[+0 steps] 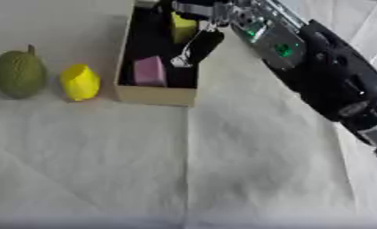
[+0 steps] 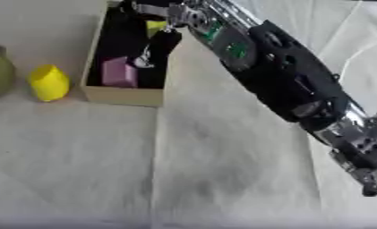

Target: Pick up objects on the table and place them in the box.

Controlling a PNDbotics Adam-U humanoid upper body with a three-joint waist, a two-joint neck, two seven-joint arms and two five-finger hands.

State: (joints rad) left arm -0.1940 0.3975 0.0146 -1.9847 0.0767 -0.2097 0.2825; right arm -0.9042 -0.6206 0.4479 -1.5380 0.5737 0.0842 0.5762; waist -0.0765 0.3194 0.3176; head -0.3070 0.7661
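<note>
An open cardboard box [image 1: 156, 95] with a dark inside stands at the back centre. A pink block [image 1: 150, 71] lies in its near end and a yellow object [image 1: 183, 27] in its far end. To the left of the box, on the cloth, rest a yellow stubby thing [image 1: 80, 82] and a bumpy green fruit [image 1: 19, 74]. My right arm [image 2: 285, 76] reaches in from the right, and its hand [image 1: 204, 42] hangs over the box's far right part, right next to the yellow object. Whether the hand touches that object is hidden. My left hand shows in neither view.
A white, creased cloth [image 1: 222, 161] covers the table in front of the box and to its right. My right forearm crosses the right side of the view above it.
</note>
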